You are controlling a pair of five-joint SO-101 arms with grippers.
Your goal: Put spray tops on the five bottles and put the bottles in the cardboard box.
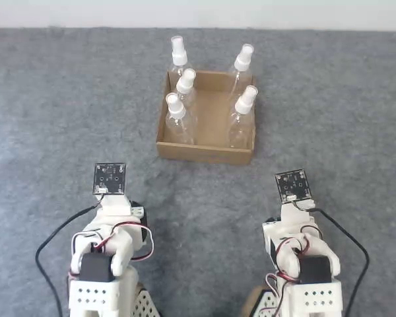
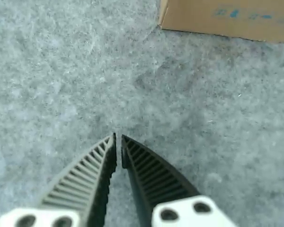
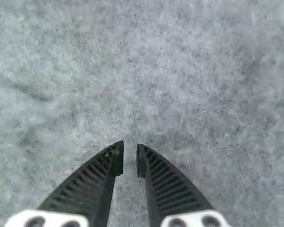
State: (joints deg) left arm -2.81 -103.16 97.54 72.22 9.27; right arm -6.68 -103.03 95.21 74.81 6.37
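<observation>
Felt of grey, fuzzy weave (image 1: 46, 112) covers the table, and nearest over it two white arms sit side by side. The left gripper (image 2: 119, 138) hangs above bare felt, its black ribbed jaws drawn together to a hairline slit and holding nothing. The right gripper (image 3: 129, 144) is likewise empty, with a slightly wider slit. Farther out, between the two arms' lines, lies the open brown cardboard box (image 1: 204, 153). Five clear plastic bottles (image 1: 178, 125) stand upright there, each wearing one of the white spray tops (image 1: 245, 98): two near the front wall, two deeper in. The farthest-left bottle (image 1: 179, 63) is at the back wall; inside or just behind it, I cannot tell.
</observation>
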